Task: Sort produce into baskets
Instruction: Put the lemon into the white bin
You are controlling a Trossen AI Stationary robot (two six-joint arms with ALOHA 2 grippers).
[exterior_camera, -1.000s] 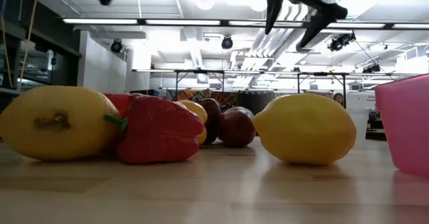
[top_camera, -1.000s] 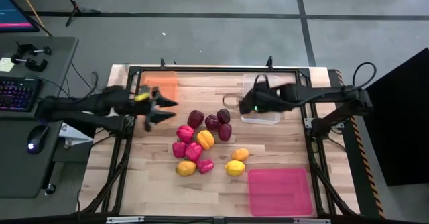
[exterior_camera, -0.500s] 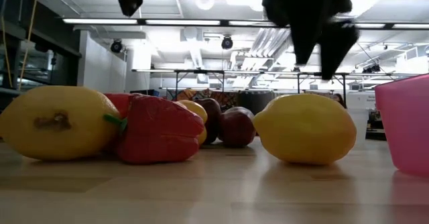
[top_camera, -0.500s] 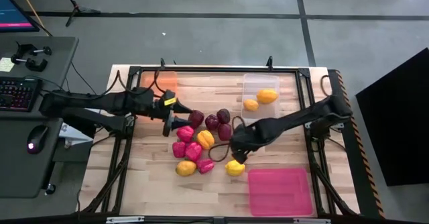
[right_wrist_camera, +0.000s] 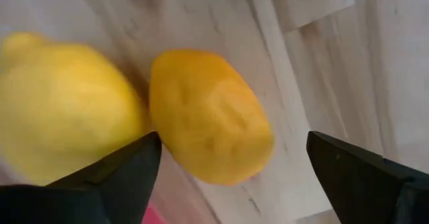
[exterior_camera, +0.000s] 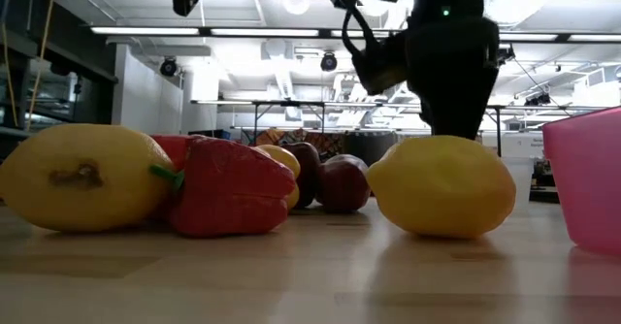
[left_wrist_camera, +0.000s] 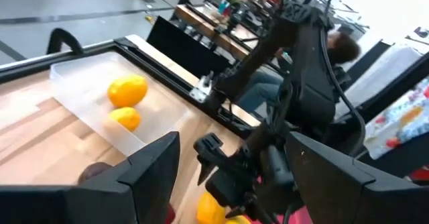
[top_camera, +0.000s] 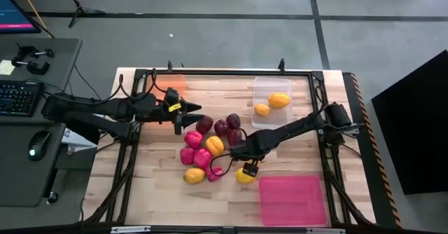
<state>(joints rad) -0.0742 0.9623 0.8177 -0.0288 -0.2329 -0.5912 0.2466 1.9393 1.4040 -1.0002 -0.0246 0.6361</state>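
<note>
My right gripper [top_camera: 241, 158] is open and low over the near right of the produce pile. In the right wrist view its fingers [right_wrist_camera: 231, 143] stand on either side of an orange citrus [right_wrist_camera: 208, 117], beside a yellow lemon [right_wrist_camera: 64, 110]. I cannot see them touch it. In the low view it hangs just above the lemon [exterior_camera: 441, 186]. My left gripper [top_camera: 190, 117] is open and empty, above the maroon fruits [top_camera: 204, 124] at the pile's far left. Two orange citrus [top_camera: 279, 100] lie in the clear tray [top_camera: 260, 87].
The pile holds red peppers [top_camera: 192, 139], an orange pepper [top_camera: 215, 146], maroon fruits [top_camera: 234, 137] and two lemons [top_camera: 194, 176]. The orange tray [top_camera: 175, 82] lies at the far left, partly under my left arm. The pink tray [top_camera: 292, 200] lies at the near right.
My right gripper has gone from over the clear tray toward the table's near edge and down, onto the orange citrus beside the lemon. My left gripper has gone from the orange tray toward the table's right, to the pile's maroon fruits.
</note>
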